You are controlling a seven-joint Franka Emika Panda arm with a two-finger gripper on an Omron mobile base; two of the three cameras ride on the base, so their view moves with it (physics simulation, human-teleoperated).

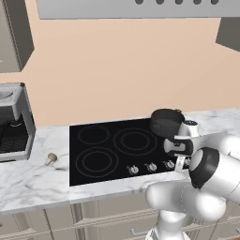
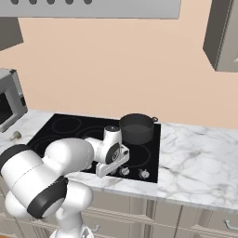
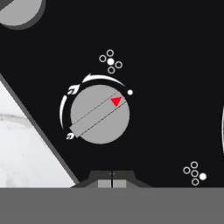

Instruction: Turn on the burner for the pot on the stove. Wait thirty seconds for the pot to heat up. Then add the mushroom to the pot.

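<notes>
The dark pot (image 1: 166, 123) (image 2: 136, 128) stands on the back right ring of the black stove (image 1: 101, 140) (image 2: 60, 128). The tiny tan mushroom (image 1: 50, 158) (image 2: 16, 135) lies on the marble counter left of the stove. My gripper (image 1: 180, 166) (image 2: 109, 171) (image 3: 111, 182) points down over the knob row at the stove's front right, shut with nothing in it. In the hand view a round silver knob (image 3: 99, 114) with a red pointer sits just ahead of the closed fingertips, apart from them.
More silver knobs (image 1: 133, 169) (image 1: 151, 166) (image 2: 144, 174) line the stove's front edge. A coffee machine stands on the counter at the far left. Marble counter (image 2: 200, 162) stretches to the right of the stove. Cabinets and a hood hang overhead.
</notes>
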